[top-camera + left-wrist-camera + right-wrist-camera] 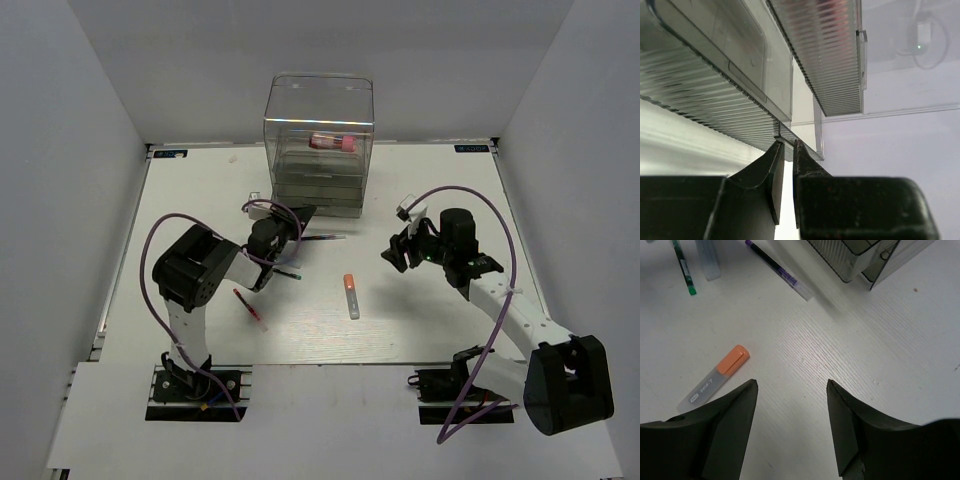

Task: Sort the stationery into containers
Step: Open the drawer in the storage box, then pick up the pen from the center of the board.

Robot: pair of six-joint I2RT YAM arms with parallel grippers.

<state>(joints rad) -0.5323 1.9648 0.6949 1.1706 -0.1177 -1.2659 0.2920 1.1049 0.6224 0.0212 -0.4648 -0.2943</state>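
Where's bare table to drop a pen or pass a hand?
Bare: far-left corner beside the drawer box; far-right corner beyond the right arm; near strip between the orange marker and the front edge. Crowded: in front of the box, where the left arm, purple pen, green pen and red pen bunch up.

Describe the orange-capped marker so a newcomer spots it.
From the clear drawer box at the table's far edge, come halfway toward the near edge. The marker lies there alone. Unlike the thin pens to its left, it is thick and orange-capped.
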